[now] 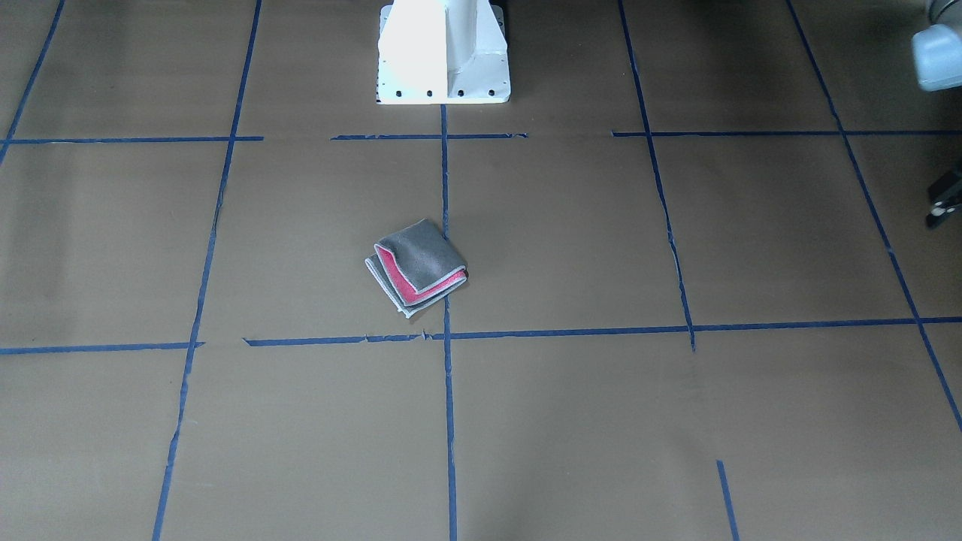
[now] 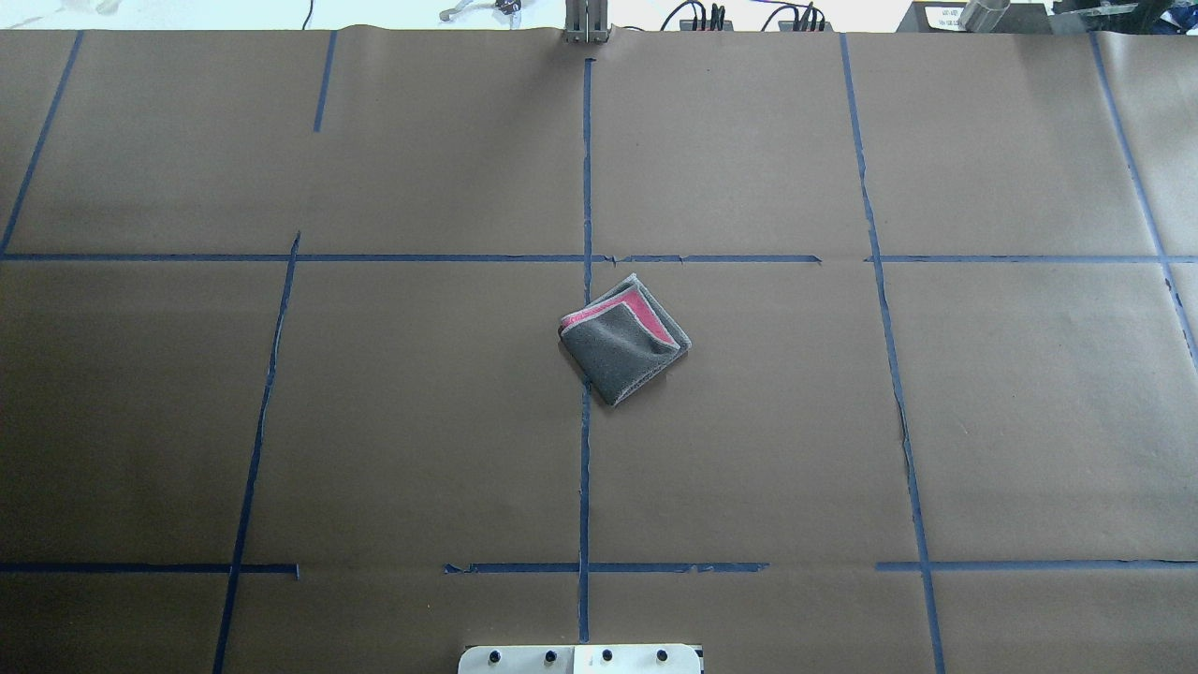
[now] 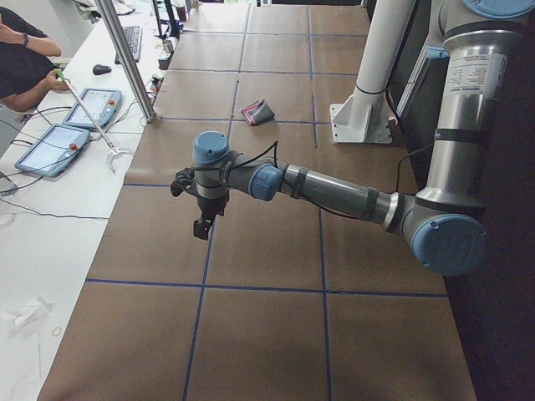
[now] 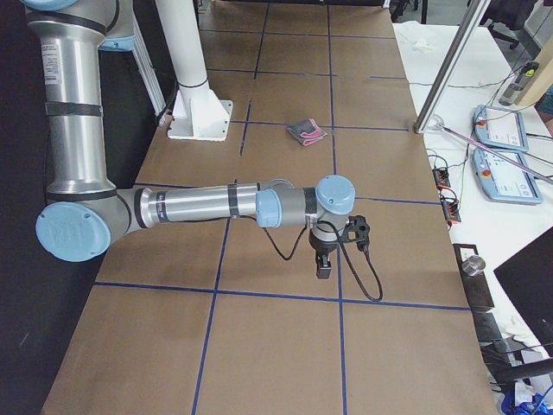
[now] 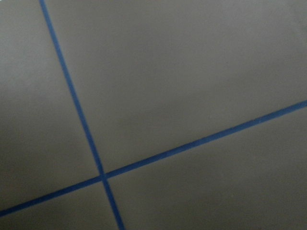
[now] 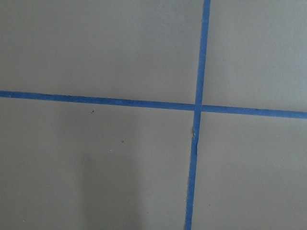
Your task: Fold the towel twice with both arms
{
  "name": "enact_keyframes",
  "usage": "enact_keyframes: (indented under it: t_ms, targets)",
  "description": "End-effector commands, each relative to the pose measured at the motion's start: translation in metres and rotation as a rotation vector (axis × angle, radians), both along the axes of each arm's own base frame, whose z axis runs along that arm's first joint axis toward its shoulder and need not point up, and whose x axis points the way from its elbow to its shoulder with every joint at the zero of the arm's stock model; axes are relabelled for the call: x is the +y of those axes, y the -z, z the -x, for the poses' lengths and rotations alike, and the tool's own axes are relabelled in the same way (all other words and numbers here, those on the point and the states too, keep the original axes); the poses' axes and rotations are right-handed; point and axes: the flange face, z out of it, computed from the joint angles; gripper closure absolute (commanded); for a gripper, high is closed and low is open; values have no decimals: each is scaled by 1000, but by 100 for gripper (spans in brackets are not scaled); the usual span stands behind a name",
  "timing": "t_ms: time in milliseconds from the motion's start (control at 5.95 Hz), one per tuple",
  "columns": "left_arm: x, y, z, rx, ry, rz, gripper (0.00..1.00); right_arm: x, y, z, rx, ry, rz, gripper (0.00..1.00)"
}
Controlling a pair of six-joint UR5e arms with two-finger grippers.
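Left fingers [image 3: 201, 227]: my black pair points down above the bench [image 3: 267, 334] and is not touching it. I cannot tell whether they stand wide or narrow.
Right fingers [image 4: 323, 266]: my other black pair also points down, well above the surface. I cannot tell the gap between them either.
Under my left wrist: only brown paper [image 5: 192, 72] and a crossing of blue tape lines [image 5: 101, 176].
Under my right wrist: the same paper and another tape crossing.
Left arm [image 3: 334, 188]: a grey tubular arm with light-blue joint caps. It is stretched out level over my left end of the bench, and one of its caps shows at the right edge of the front-facing view.
Right arm [image 4: 199, 206]: the same build, stretched out level over the opposite end, with a black cable looping below the wrist.
Towel: the small square terry towel [image 2: 622, 348] is folded to a quarter. Its outside is grey, with a pink strip and white stitching showing along two open edges. It lies flat at the middle of the bench, turned cornerwise to the tape grid, with one side overlapping the centre line. It is well apart from both pairs of fingers.
Pedestal: the white pedestal [image 1: 443, 52] stands on the centre line on my side of the towel, apart from it.
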Motion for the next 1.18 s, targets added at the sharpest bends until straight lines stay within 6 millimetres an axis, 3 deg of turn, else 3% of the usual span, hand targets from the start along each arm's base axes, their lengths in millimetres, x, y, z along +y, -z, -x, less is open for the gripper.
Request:
enact_keyframes:
  t_ms: [0,168,336,504,840,1008]
  targets:
    - [53,-64,61,86,-25,58,0,23,-23,-21,-2,35,-16,0]
    - [89,-101,63,86,-52,103,0,34,-33,-28,-5,32,-12,0]
    - [110,-111,63,84,-30,153,0,34,-32,-28,-3,30,-13,0]
    - [110,-111,63,76,42,247,0,33,-29,-27,-3,30,-17,0]
    - [110,-84,62,70,53,247,0,33,-30,-28,12,34,-21,0]
    - [110,-83,62,70,56,281,0,32,-28,-25,14,37,-21,0]
